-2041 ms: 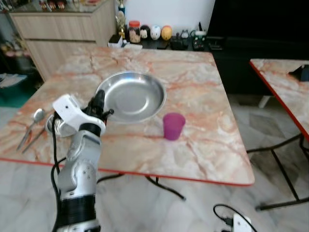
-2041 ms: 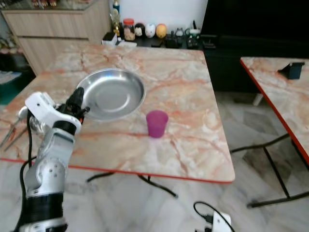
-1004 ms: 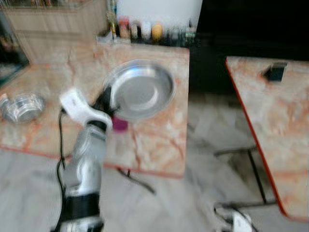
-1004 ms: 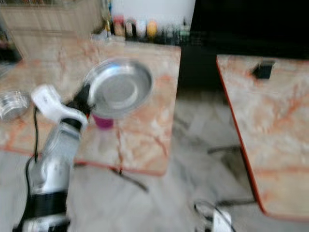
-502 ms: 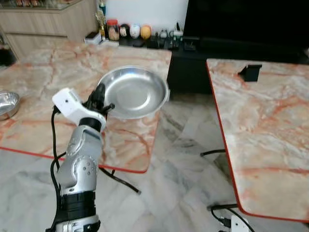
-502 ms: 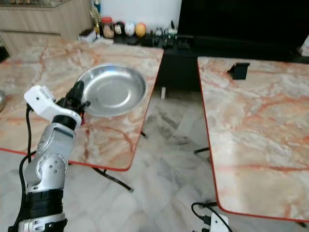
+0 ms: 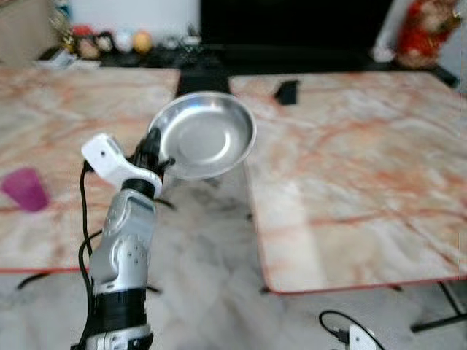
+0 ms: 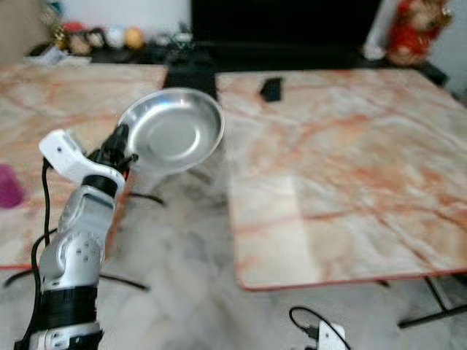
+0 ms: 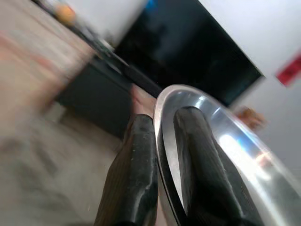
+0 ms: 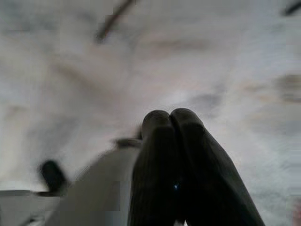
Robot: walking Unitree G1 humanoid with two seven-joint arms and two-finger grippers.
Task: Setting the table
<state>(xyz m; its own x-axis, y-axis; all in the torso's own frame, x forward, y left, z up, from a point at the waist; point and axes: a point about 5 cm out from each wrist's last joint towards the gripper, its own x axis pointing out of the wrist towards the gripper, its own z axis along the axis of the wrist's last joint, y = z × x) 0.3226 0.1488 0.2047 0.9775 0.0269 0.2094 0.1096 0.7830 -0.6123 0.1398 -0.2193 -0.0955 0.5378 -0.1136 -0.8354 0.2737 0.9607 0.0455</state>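
My left gripper [image 7: 155, 152] is raised in front of me with its fingers [image 9: 136, 179] pinched on the rim of the steel plate [image 7: 206, 135], one finger against the outer face and the other on the shiny inner face. The plate sticks out beyond my fingertips, tilted so its hollow faces up and toward me, and it touches nothing but my fingers. It hangs in the air over the gap between two marble-topped benches. The left bench [image 7: 66, 138] lies out to the left of my fingers, with its near edge trimmed in red. On it, well to the left of my fingers, stands a purple cup [image 7: 26, 189], upright. The right bench [image 7: 350, 168] begins just past the plate's far edge and stretches away to the right; a small dark object [image 7: 287, 91] sits near its far corner, too blurred for me to make out. Beyond the plate runs a dark low cabinet [image 7: 219, 55] with small jars and figures along its top, also blurred. Below my fingers is pale marble floor [image 7: 204, 292]. My right gripper [image 10: 175, 155] hangs low over that floor, its two fingers pressed together with nothing between them.
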